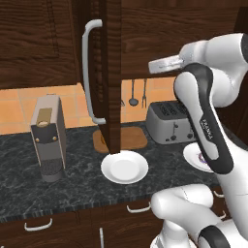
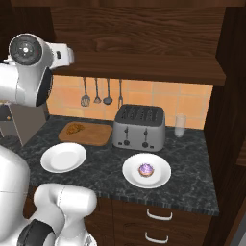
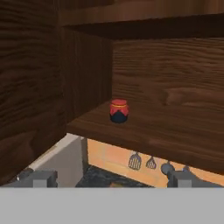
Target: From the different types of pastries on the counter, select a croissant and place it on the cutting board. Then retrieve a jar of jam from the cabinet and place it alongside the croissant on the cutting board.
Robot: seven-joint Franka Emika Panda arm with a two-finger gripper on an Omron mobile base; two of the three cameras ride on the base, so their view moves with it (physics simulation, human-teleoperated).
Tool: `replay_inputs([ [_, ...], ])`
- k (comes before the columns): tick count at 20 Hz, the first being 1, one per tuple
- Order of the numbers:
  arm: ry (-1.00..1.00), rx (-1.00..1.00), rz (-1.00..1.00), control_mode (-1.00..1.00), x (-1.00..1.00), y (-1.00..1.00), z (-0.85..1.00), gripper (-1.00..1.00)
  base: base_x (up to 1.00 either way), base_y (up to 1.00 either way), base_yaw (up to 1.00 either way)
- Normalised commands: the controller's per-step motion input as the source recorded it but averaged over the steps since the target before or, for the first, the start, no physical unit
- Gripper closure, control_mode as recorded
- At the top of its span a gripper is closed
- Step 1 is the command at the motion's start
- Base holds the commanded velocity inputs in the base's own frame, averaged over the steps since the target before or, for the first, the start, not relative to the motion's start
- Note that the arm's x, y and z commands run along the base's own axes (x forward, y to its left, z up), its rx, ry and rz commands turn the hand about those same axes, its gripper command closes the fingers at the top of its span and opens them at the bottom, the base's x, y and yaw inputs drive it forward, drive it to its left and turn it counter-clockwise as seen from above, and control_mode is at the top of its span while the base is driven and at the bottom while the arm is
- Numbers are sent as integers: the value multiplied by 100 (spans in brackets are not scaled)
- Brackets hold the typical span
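Note:
A small jar of jam (image 3: 118, 110) with a red top stands on the wooden shelf (image 3: 148, 131) inside the open cabinet. My gripper (image 3: 113, 178) is open and faces it from some way off, with nothing between its fingertips (image 3: 40, 178). The cabinet door (image 1: 112, 72) with its curved grey handle (image 1: 88, 72) stands swung out over the counter (image 1: 72, 189). The golden-brown croissant (image 2: 74, 128) lies on the tan cutting board (image 2: 91, 136), left of the toaster. A cupcake (image 2: 146, 170) with purple frosting sits on a white plate (image 2: 161, 178).
A silver toaster (image 2: 139, 126) stands at the back of the counter with a glass (image 2: 180, 125) to its right. An empty white plate (image 2: 63, 157) lies near the front, and a grey coffee machine (image 1: 48, 135) stands on the left. Utensils (image 2: 96, 93) hang on the tiled wall.

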Motion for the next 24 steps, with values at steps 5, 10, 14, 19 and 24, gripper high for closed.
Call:
replay_inputs([
  [5, -27, -18, -11, -100, -4, 1, -20, -100, 0, 0, 0],
  [10, 0, 0, 0, -100, 16, 3, 0, -100, 0, 0, 0],
  [14, 2, 0, -1, -100, 43, 11, 3, -100, 0, 0, 0],
  [19, 7, 0, -6, -100, 39, 12, 0, -100, 0, 0, 0],
  [24, 4, 0, -6, -100, 40, 29, 2, -100, 0, 0, 0],
])
